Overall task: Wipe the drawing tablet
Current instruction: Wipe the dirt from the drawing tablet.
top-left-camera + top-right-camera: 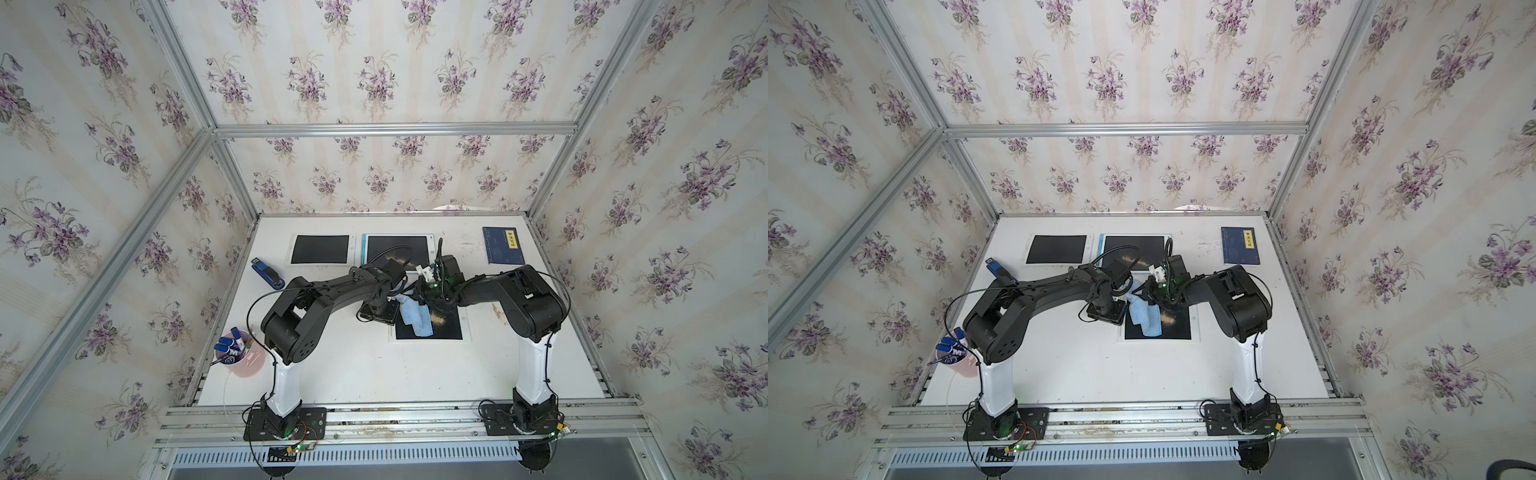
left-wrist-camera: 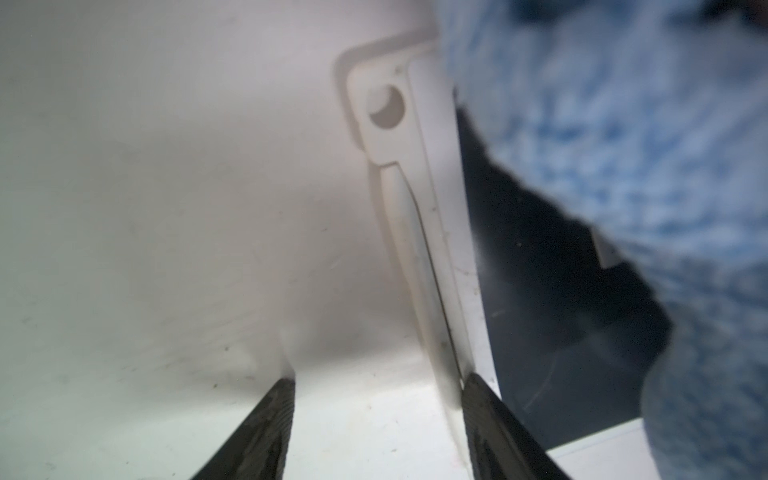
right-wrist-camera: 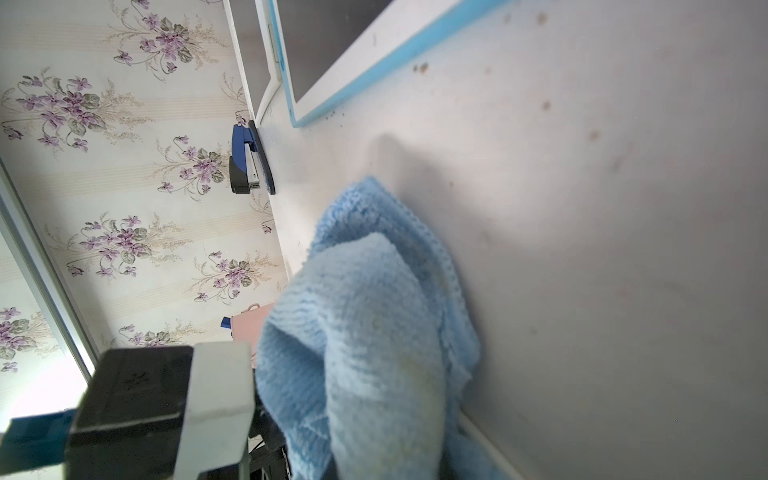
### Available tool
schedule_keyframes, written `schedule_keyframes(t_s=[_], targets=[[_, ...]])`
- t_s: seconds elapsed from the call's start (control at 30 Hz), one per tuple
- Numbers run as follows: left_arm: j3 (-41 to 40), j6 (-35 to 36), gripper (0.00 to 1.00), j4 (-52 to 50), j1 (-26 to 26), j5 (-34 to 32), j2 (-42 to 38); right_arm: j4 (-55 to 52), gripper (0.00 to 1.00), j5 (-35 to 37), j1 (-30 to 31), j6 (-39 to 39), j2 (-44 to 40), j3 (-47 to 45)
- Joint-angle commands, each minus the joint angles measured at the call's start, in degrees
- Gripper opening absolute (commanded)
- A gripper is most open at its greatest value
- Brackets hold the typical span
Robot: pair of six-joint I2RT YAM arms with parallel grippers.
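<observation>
A light-blue microfibre cloth (image 1: 415, 320) drapes over the black-screened, white-framed drawing tablet (image 1: 446, 330), mid-way across the white table (image 1: 353, 365).
The tablet lies flat and square to the table, stylus-slot side to the robot's left; its far end is hidden, so the long axis is unclear. The right gripper (image 1: 420, 296) clamps the cloth; the left gripper (image 2: 378, 378) has its jaws apart over the slot edge.

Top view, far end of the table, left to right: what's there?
stapler → white-framed tablet → blue-framed tablet → blue book
</observation>
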Motion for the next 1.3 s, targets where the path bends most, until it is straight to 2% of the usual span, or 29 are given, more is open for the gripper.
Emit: schedule_keyframes(t_s=[0.0,0.07,0.1,0.27,0.33,0.5,0.63,0.73,0.87,0.93,1.07,1.27], targets=[[-0.82,-1.08,0.60,-1.80,-0.19,2.99,0.79,1.27,0.00,-1.59,-0.01,1.08,0.41,-0.58],[-0.08,-1.85,0.56,-1.45,-0.27,4.79,0.36,2.59,0.00,-2.42,-0.07,2.01,0.62,-0.69],[0.60,-1.99,0.50,-1.69,-0.51,5.26,0.39,2.93,0.00,-2.62,0.00,2.41,0.76,-0.66],[4.72,-1.98,0.39,-4.28,-1.66,6.35,3.07,5.50,0.00,-3.55,-0.05,4.55,0.83,-0.88],[5.41,-2.24,0.36,-4.46,-2.18,6.50,3.95,8.15,0.00,-4.06,-0.01,6.66,0.55,-1.79],[4.93,-2.94,0.20,-4.86,-2.56,4.99,4.50,21.15,0.00,-6.55,0.03,16.25,-0.11,-6.18],[3.52,-3.08,0.19,-4.69,-2.64,3.90,4.39,26.66,0.00,-8.07,0.66,21.06,0.46,-7.65],[2.96,-2.97,0.20,-5.02,-2.65,2.99,4.39,18.12,0.00,-6.99,1.87,15.69,-0.14,-5.77],[2.24,-3.01,0.20,-5.00,-2.65,1.88,4.30,-2.65,0.00,0.98,2.81,2.41,-2.77,-2.14],[1.93,-3.03,0.20,-4.80,-2.70,1.68,4.43,-7.69,0.00,3.63,2.83,-1.44,-3.21,-1.33],[1.24,-2.96,0.20,-4.27,-2.65,1.58,4.61,-11.85,0.00,5.76,2.58,-5.25,-1.73,-1.20],[0.17,-2.85,0.19,-3.92,-2.64,1.24,4.74,-10.00,0.00,5.89,0.38,-5.95,-0.75,-5.62]])
